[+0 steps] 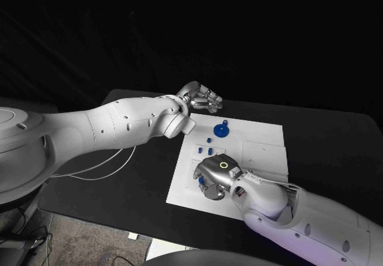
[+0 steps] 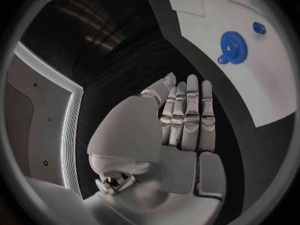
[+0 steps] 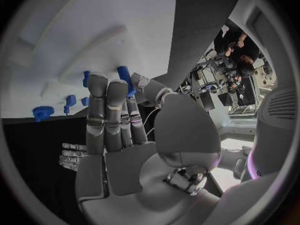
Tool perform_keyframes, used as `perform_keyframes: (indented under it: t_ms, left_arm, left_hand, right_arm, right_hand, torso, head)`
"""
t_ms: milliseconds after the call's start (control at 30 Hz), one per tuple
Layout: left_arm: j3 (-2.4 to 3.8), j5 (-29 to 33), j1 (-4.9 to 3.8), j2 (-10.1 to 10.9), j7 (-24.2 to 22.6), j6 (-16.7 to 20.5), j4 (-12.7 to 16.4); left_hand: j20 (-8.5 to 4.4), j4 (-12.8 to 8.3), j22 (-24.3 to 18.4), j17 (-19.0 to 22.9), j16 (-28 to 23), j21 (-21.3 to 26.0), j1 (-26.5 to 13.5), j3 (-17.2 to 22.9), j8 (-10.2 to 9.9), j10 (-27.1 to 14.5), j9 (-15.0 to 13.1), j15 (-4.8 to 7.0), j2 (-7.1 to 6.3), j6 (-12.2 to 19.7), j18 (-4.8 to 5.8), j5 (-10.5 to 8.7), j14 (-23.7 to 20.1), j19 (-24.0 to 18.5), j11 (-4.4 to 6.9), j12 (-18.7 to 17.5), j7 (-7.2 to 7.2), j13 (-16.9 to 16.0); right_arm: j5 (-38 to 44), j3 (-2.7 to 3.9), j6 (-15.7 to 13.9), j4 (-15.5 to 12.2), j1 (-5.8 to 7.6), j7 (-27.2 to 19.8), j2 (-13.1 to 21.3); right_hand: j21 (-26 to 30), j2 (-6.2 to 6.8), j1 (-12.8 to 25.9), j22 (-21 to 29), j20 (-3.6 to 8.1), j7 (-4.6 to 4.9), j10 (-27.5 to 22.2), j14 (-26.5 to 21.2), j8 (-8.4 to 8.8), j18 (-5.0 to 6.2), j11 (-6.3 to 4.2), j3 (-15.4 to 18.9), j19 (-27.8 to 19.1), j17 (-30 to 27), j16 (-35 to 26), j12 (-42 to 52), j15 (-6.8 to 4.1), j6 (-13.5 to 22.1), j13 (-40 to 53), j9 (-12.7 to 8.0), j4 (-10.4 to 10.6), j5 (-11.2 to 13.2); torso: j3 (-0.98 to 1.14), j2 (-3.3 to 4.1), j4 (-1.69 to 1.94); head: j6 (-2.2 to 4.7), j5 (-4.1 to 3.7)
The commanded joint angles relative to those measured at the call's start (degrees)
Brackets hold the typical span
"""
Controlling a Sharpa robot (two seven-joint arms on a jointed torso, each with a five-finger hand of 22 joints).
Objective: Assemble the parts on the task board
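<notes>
**Risk note: right hand low over small pegs; left hand idle off the board**

The white board (image 1: 263,145) lies at the middle of the black table (image 1: 335,138). A blue gear (image 1: 220,131) sits on it toward the 11 o'clock corner, with a small blue knob (image 1: 226,121) just beyond it at about 1 o'clock from the gear. Several small blue pegs (image 1: 205,151) stand near the board's left edge, at about 7 o'clock from the gear.

The right hand (image 1: 215,176) is low over the board at 6 o'clock from those pegs. In the right wrist view its fingers (image 3: 107,112) lie straight and close together, with a blue peg (image 3: 124,77) showing at their tips. Whether the peg is pinched or merely behind the fingertips cannot be told.

The left hand (image 1: 201,97) hovers off the board's 11 o'clock corner, a short way from the gear. Its fingers (image 2: 191,110) are straight and side by side, holding nothing.

Hazards, as judged:
- If the peg is only lightly held, it may slip or tip when lifted.
- The fingers, so near the standing pegs, could knock a neighbour over.
- The right hand partly hides its own work from the head view, so a misaligned peg may go unnoticed.
- Pressure near the board's edge could shift the board.
</notes>
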State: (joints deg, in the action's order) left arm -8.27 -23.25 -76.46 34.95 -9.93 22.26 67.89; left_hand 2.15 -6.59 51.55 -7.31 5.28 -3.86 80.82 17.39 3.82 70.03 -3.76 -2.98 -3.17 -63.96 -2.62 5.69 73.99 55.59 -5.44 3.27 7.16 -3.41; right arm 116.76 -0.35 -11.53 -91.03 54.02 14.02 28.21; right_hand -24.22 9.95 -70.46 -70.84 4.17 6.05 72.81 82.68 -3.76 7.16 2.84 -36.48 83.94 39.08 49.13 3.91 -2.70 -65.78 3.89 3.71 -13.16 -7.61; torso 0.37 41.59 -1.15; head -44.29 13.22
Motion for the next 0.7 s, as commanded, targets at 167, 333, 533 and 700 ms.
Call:
perform_keyframes:
  t_ms: [167, 333, 533, 700]
  left_arm:
    - [0.03, 0.24, -0.05, 0.04, 0.11, -0.52, 0.09]
    - [0.03, 0.23, -0.05, 0.0, 0.18, -0.55, 0.06]
    - [0.02, 0.22, -0.05, 0.04, 0.22, -0.51, -0.08]
    - [0.02, 0.22, -0.04, 0.04, 0.21, -0.52, -0.21]
  left_hand:
    - [0.01, 0.18, -0.16, 0.01, -0.35, -0.09, 0.04, -0.3, -0.19, -0.4, 0.05, -0.35, 0.69, 0.02, 0.55, 0.05, -0.12, 0.35, 0.09, 0.04, 0.1, 0.03]
    - [-0.01, 0.13, -0.14, 0.01, -0.35, -0.11, 0.12, -0.29, -0.19, -0.43, 0.05, -0.33, 0.67, 0.03, 0.53, 0.09, -0.12, 0.38, 0.08, 0.03, 0.11, 0.03]
    - [-0.02, 0.05, -0.07, 0.01, -0.36, -0.13, 0.26, -0.27, -0.19, -0.48, 0.05, -0.33, 0.68, 0.03, 0.52, 0.07, -0.13, 0.35, 0.07, 0.03, 0.13, 0.03]
    - [-0.04, -0.03, 0.13, 0.03, -0.37, -0.18, 0.38, -0.31, -0.19, -0.48, 0.05, -0.34, 0.72, 0.01, 0.52, 0.07, -0.14, 0.31, 0.04, 0.04, 0.17, 0.03]
  right_arm:
    - [-3.38, -0.36, -1.06, 0.4, -0.45, -1.3, 0.49]
    - [-4.16, -0.36, -2.92, 0.12, -0.45, -1.39, 0.82]
    - [-5.32, -0.33, -6.36, -0.75, -0.45, -1.77, 1.6]
    - [-6.8, 0.16, -9.82, -2.01, -0.44, -2.3, 2.7]
  right_hand:
    - [3.66, 1.59, -0.22, 3.01, -1.65, 0.81, -8.36, -0.27, 0.24, 1.58, 2.21, 7.44, 2.37, -1.34, 0.15, -0.38, 1.58, 4.71, -0.44, -0.17, 0.88, 2.11]
    - [5.5, 1.54, -3.06, 5.73, -2.4, 1.02, -11.76, -0.48, 0.22, 2.64, 2.95, 12.45, 2.43, -2.76, 0.4, -0.51, 2.09, 5.59, -0.55, -0.15, 2.47, 2.08]
    - [5.1, 1.82, -3.57, 7.53, -2.32, 0.88, -11.73, -0.61, 0.21, 2.71, 2.93, 13.46, 2.38, -3.62, 0.78, -0.5, 1.99, 5.69, -0.55, -0.15, 3.62, 2.33]
    - [4.78, 2.18, -3.69, 8.65, -2.19, 0.26, -11.94, -0.49, 0.16, 2.76, 2.89, 14.29, 2.36, -3.91, 0.88, -0.52, 1.85, 6.19, -0.55, -0.12, 4.57, 2.48]
  torso:
    - [0.13, 0.06, 0.0]
    - [0.13, 0.03, -0.03]
    - [0.14, 0.07, -0.04]
    - [0.15, 0.03, -0.08]
  head:
    - [-0.04, -0.09]
    - [0.01, -0.27]
    - [0.18, -0.64]
    - [0.42, -1.32]
